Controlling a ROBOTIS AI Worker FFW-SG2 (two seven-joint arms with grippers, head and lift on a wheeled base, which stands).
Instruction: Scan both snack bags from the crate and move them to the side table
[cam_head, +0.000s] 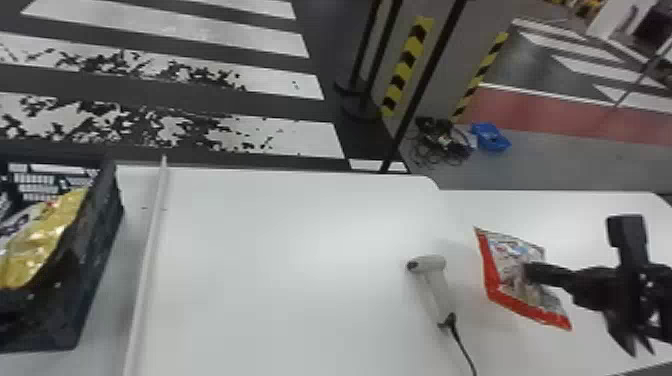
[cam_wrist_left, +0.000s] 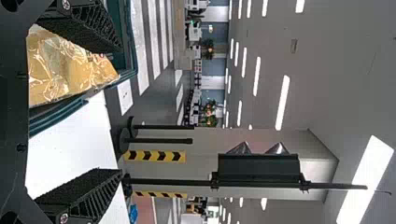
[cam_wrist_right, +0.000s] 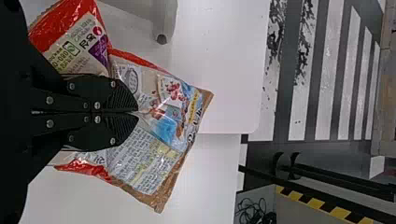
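Two fingers of the right gripper (cam_head: 529, 272) were clamped together on the red-edged snack bag (cam_head: 522, 280), positioned at the right, above the white tabletops. Contact between bag and tabletop could not be determined. Dense text blocks, a purple panel, a small green square mark and a blue picture panel were printed on this bag; red bands bordered the film.

The left gripper (cam_wrist_left: 120, 109) was located at the crate (cam_head: 97, 240), its fingers set wide apart. One finger was near the gold snack bag (cam_head: 42, 245), which lay inside the crate at the left. A small red mark showed on that bag.

One handheld scanner (cam_head: 437, 285) rested on the main tabletop (cam_head: 280, 270), left of the red-edged bag, its cable (cam_head: 462, 342) running toward the near edge.
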